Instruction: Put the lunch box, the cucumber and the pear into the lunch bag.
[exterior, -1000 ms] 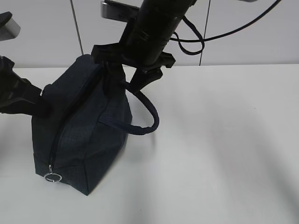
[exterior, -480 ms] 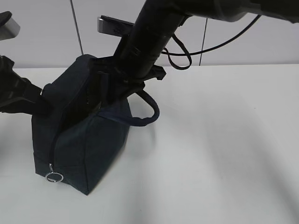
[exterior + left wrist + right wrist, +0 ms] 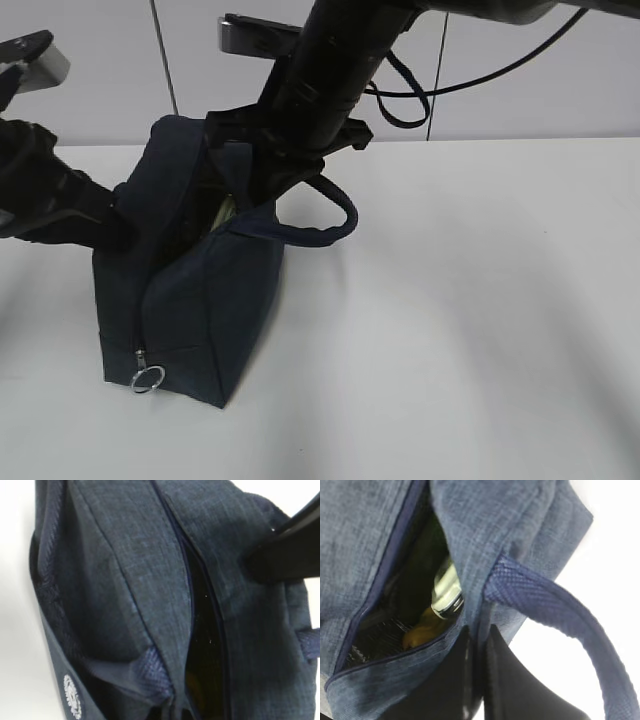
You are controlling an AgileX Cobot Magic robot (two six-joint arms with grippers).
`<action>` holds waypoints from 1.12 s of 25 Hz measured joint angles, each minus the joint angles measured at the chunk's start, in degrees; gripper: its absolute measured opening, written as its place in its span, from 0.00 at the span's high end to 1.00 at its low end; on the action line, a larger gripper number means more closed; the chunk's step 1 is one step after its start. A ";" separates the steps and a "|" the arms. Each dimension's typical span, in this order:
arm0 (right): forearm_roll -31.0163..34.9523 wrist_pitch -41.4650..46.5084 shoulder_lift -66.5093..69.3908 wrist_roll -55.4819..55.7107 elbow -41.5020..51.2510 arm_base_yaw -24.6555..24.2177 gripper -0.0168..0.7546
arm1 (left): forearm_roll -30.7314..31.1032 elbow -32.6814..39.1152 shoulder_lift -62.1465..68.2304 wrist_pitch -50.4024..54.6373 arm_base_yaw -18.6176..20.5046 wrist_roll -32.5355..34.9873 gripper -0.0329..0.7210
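Note:
The dark navy lunch bag [image 3: 210, 310] stands on the left of the white table, its top zipper open. In the right wrist view the opening shows the lunch box's pale lid corner [image 3: 446, 592], the yellow-orange pear [image 3: 422, 629] below it and the dark green cucumber [image 3: 427, 550] beside it, all inside. My right gripper [image 3: 262, 190] is shut on the bag's opening edge [image 3: 479, 630] next to the padded handle [image 3: 330, 225]. My left gripper [image 3: 118, 228] grips the bag's left side; the fabric bunches at it [image 3: 170, 700].
The zipper's metal ring pull [image 3: 148, 378] hangs at the bag's near bottom corner. The white table [image 3: 450, 320] stretches to the right of the bag. A wall with vertical seams stands behind, and a black cable [image 3: 400, 100] loops off the right arm.
The bag and the left gripper have shifted to the right. The opening has been pulled wider, and the handle has risen a little.

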 joint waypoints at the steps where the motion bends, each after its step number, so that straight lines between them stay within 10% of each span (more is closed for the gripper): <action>1: 0.00 0.05 -0.57 -0.16 1.00 -0.80 0.96 | -0.12 -0.87 0.97 0.00 -0.89 0.00 0.96; 18: 5.84 -7.96 -14.94 -10.26 23.90 -10.11 0.95 | -2.18 -9.91 10.02 -0.63 -9.22 -0.67 0.93; 28: 8.55 -8.79 -19.54 -16.49 23.90 -10.11 0.38 | -2.98 -9.91 6.27 -2.93 -9.22 1.55 0.47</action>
